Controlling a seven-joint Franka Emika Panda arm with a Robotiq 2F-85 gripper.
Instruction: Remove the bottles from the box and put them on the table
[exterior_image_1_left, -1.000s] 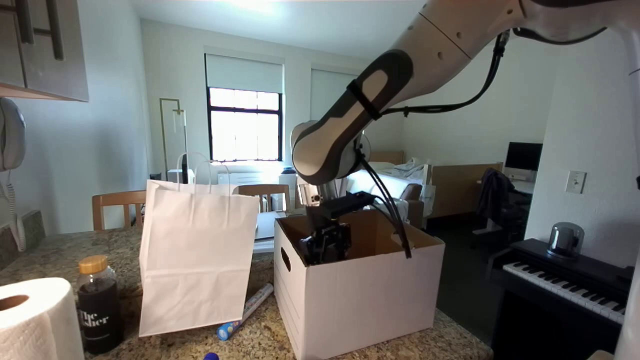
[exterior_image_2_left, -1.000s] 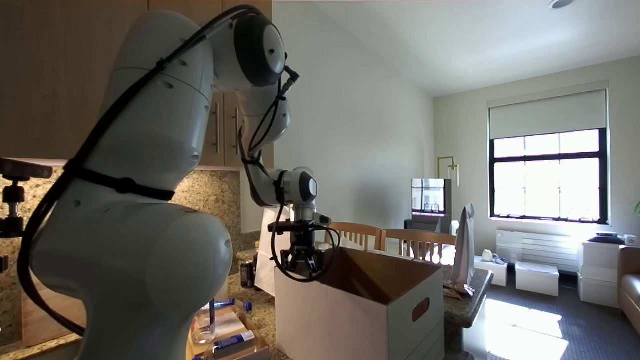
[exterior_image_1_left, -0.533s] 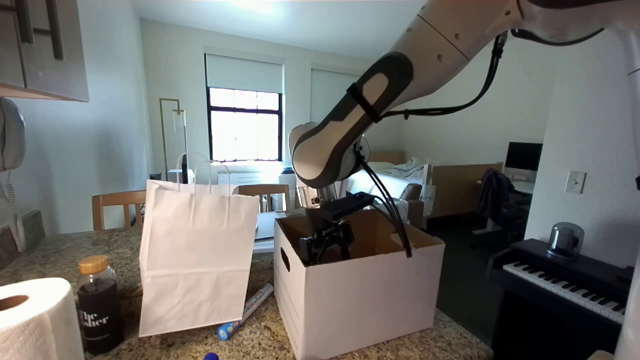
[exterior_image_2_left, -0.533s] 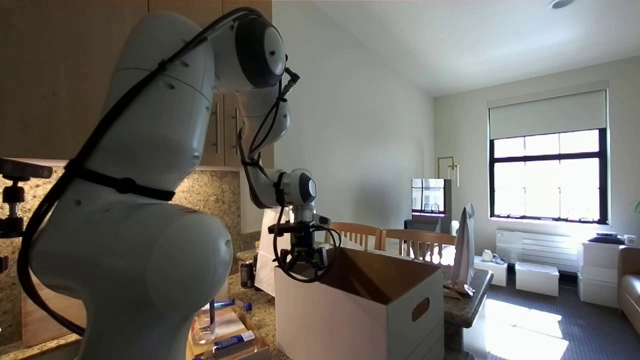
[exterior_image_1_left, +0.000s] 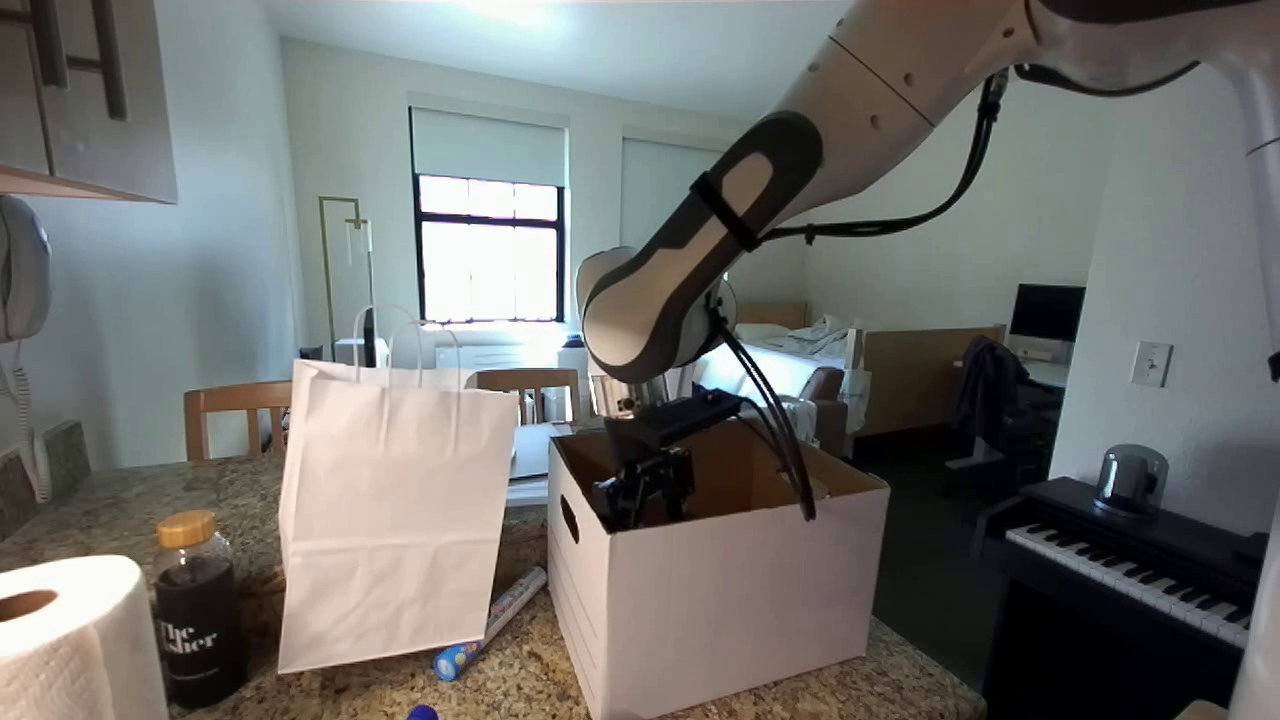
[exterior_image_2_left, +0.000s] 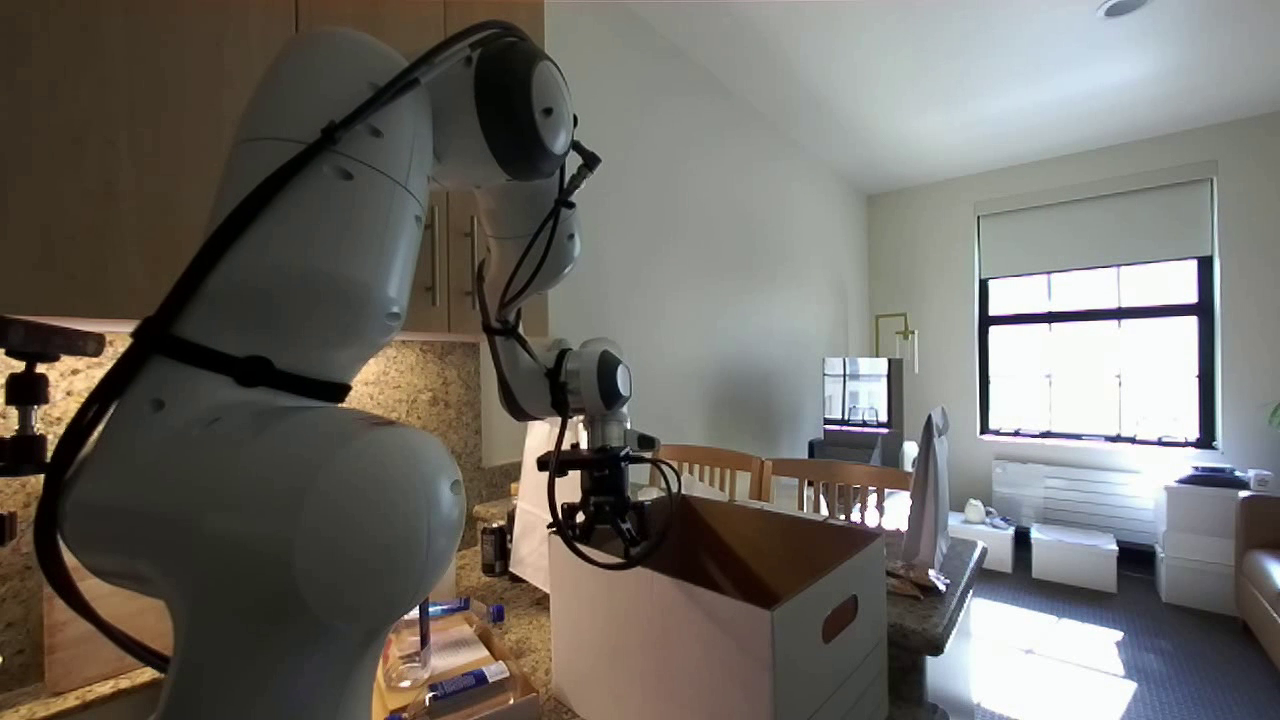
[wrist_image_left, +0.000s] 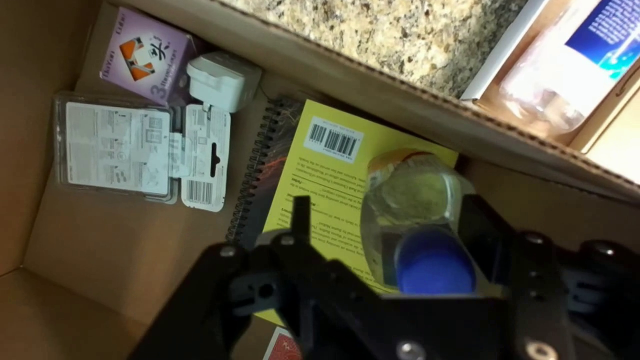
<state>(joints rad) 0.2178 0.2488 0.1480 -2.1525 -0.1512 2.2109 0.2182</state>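
The white box (exterior_image_1_left: 740, 600) stands open on the speckled table (exterior_image_1_left: 515, 690); it also shows in an exterior view (exterior_image_2_left: 665, 640). In the wrist view a clear bottle with a blue cap (wrist_image_left: 435, 265) is inside the box, over a yellow book. My gripper (wrist_image_left: 385, 220) is open, its fingers apart around the bottle's upper part, with the bottle close to the right finger. In both exterior views the gripper (exterior_image_1_left: 648, 500) reaches into the box opening at its rim (exterior_image_2_left: 612, 525). Other clear bottles with blue labels (exterior_image_2_left: 470, 682) lie in a shallow tray beside the box.
The box also holds a yellow book (wrist_image_left: 300, 165), a purple cube box (wrist_image_left: 145, 55), a white plug (wrist_image_left: 225, 80) and a blister pack (wrist_image_left: 117, 147). A white paper bag (exterior_image_1_left: 395, 530), a dark jar (exterior_image_1_left: 200, 620), a paper roll (exterior_image_1_left: 80, 640) and a blue tube (exterior_image_1_left: 490, 625) stand or lie nearby.
The arm and gripper have shifted a little to the left in an exterior view. The fingers' pose has changed a little. The bottles in the tray have not moved.
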